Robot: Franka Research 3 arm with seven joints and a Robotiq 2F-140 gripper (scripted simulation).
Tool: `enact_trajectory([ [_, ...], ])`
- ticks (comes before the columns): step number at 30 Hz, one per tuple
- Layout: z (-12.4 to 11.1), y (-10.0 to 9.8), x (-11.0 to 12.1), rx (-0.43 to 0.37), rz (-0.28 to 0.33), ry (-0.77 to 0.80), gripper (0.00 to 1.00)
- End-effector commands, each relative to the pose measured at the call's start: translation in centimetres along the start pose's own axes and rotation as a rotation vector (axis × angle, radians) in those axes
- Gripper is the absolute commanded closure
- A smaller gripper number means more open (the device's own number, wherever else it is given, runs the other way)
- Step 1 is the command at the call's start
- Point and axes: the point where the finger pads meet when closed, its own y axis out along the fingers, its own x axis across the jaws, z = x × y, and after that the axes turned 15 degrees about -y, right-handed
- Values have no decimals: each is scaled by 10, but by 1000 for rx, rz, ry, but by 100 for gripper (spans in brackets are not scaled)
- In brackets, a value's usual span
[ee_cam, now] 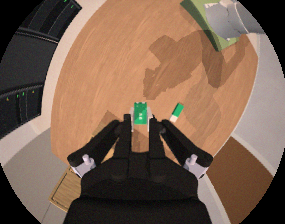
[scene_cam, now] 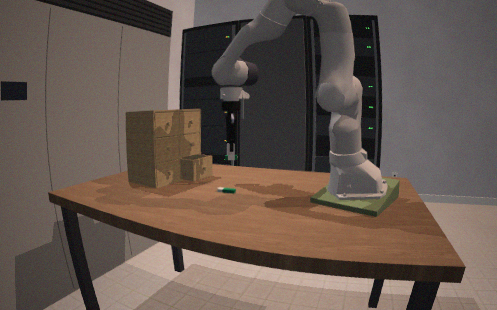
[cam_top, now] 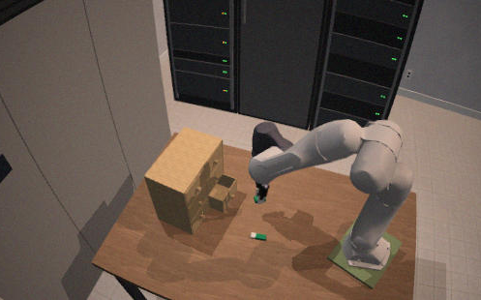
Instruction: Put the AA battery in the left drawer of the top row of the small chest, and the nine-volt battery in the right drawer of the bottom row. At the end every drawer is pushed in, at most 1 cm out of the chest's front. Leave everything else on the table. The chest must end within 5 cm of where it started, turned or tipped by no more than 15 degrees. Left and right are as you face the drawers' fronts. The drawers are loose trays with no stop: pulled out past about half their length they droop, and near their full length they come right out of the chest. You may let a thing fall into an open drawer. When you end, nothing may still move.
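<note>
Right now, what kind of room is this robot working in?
Probably a server room or lab. Tall dark server racks with small green lights line the back wall, grey cabinets stand at one side, and the arm is mounted on a wooden table.

Table [cam_top: 313, 271]: reddish-brown wood, visible grain, low sheen. Chest [cam_top: 177, 165] on it: pale matt wood. Arm [cam_top: 313, 145] beside the chest: smooth light-grey plastic shell. Base plate [cam_top: 394, 244] under the arm: flat matt green.
</note>
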Motion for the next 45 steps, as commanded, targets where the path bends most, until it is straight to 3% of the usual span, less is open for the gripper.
enact_trajectory([
  [1,0,0,0,1,2,15,86],
  [4,0,0,0,1,2,15,86],
  [5,-4,0,3,2,3,107,86],
  [28,-4,0,3,2,3,107,86],
  [29,-8,0,5,2,3,192,86],
  [45,-8,0,5,2,3,192,86],
])
